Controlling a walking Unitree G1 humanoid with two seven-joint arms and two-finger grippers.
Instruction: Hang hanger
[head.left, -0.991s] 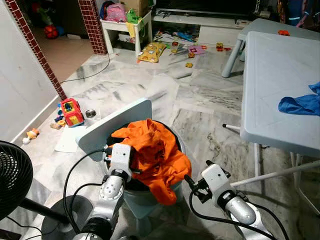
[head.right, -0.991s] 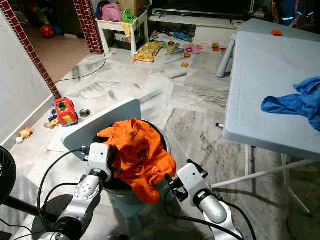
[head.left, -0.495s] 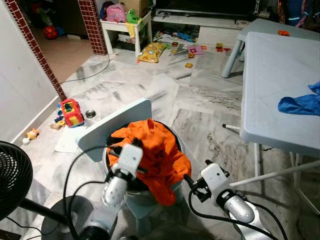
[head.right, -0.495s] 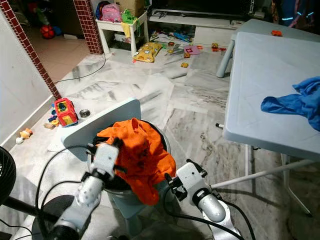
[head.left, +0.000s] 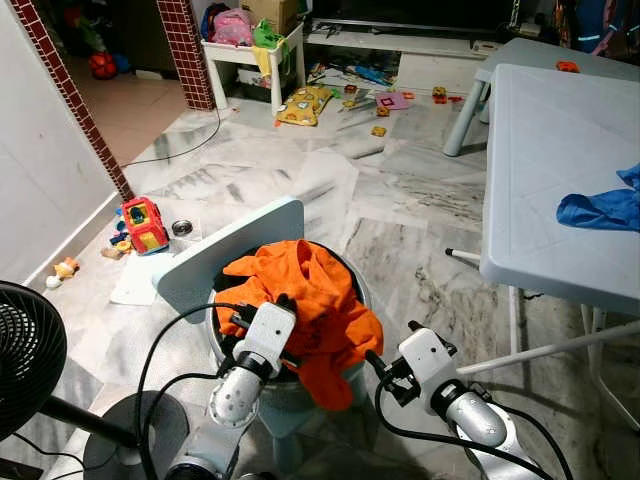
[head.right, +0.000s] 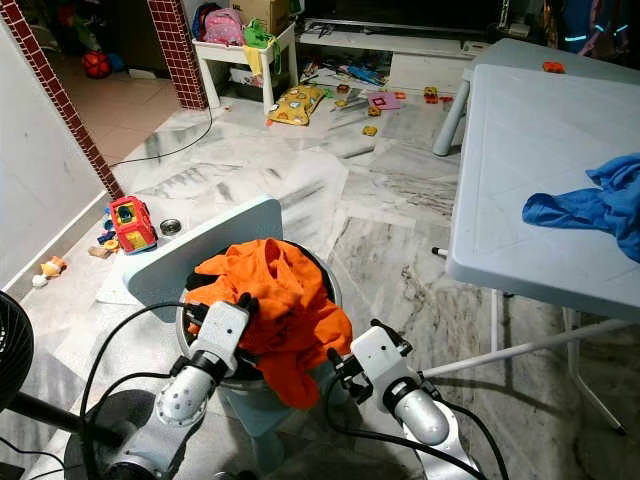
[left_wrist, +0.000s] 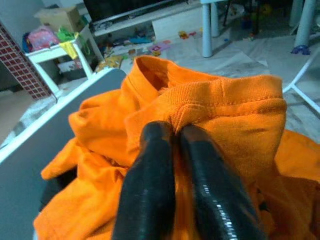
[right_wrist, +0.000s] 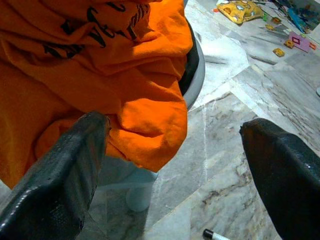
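Landmark: the bin (head.left: 352, 290), a round pail with the grey backrest of the chair it stands on behind it. All places below are told from the bin.
Floor: marble floor (head.left: 330, 190) all around the bin, with toys far behind it and a red toy truck (head.left: 143, 223) off to the bin's left.
Bench: a grey bench (head.left: 560, 160) stands well to the right of the bin, with a blue cloth (head.left: 600, 208) on it.
Fan: a black fan (head.left: 25, 355) sits near the bin's left side.
Shirt: an orange shirt (head.left: 305, 300) is piled on top of the bin. One part hangs down over the front rim. It lies in a heap, so I cannot tell which way it points or where its long side runs.
Hanger: the task asks for a hanger, but I cannot make one out in the heap.
Left end effector: the left end effector (left_wrist: 176, 132) is at the near left top of the bin, clenched on a fold of the shirt at a hem.
Right end effector: the right end effector (right_wrist: 175, 165) hangs low at the front right of the bin, fingers spread wide, holding nothing.
What could go wrong: the pinch is only on a thin fold. I think the shirt may slip out if lifted fast. The hanging part may drag on the rim and tip the bin.
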